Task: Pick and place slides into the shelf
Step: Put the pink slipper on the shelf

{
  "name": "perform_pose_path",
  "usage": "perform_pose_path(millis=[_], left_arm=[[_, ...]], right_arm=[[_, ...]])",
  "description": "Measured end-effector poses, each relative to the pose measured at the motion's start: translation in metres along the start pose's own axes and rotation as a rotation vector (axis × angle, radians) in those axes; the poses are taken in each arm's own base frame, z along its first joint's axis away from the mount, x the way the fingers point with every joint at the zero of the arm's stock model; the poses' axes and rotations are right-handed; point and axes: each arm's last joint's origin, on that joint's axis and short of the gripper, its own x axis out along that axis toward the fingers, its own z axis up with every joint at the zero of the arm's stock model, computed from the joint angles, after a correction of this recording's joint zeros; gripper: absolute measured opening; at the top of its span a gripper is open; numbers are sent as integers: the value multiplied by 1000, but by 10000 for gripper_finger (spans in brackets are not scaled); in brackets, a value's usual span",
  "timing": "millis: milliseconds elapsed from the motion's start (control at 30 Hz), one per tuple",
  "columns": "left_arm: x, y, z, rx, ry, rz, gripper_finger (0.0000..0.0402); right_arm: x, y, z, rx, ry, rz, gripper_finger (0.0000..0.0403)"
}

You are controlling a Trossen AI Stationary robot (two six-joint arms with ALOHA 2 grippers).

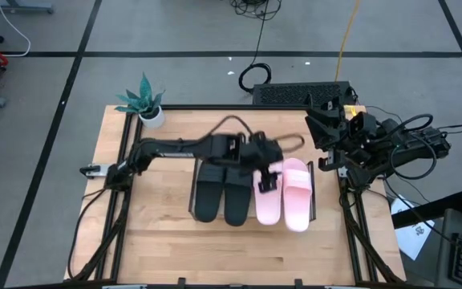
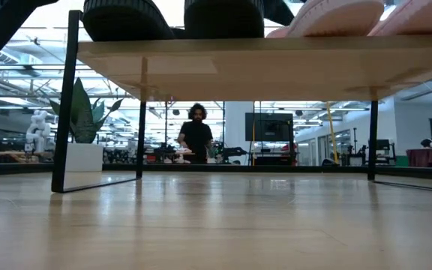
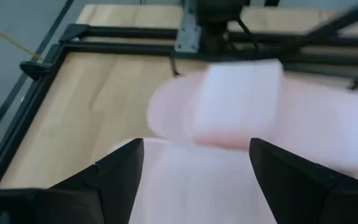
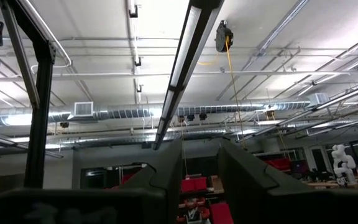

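Four slides sit side by side on the shelf (image 1: 318, 193) in the middle of the high view: the black pair (image 1: 222, 191) on the left, the pink pair (image 1: 283, 193) on the right. Each one points its long way up and down the frame.

The left gripper (image 1: 265, 178) hangs over the pink slide (image 3: 185, 180) next to the black ones. Its fingers (image 3: 120, 171) are partly open above that slide, not squeezing it. So the slide is right under this hand, and I think the hand just needs to go straight up and away.

The right gripper (image 1: 326, 120) waits folded up at the right edge, pointing at the ceiling. Its fingers (image 4: 244, 177) are close together and hold nothing.
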Motion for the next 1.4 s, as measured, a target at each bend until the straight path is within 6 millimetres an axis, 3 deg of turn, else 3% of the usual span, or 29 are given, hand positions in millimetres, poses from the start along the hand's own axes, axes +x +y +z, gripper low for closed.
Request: perform_pose_path(millis=[100, 367, 700, 1100, 1400], left_arm=[[6, -11, -3, 29, 0, 6, 291], [27, -14, -15, -25, 76, -27, 291], [39, -28, -27, -4, 142, -74, 291], [41, -25, -27, 3, 150, -79, 291], [9, -14, -8, -6, 41, -4, 291]], right_arm=[[0, 0, 0, 3, -3, 0, 93], [0, 0, 2, 13, -15, -2, 93], [0, 0, 2, 13, -16, -1, 93], [0, 0, 2, 13, -15, -1, 93], [0, -1, 3, 16, -22, -2, 93]])
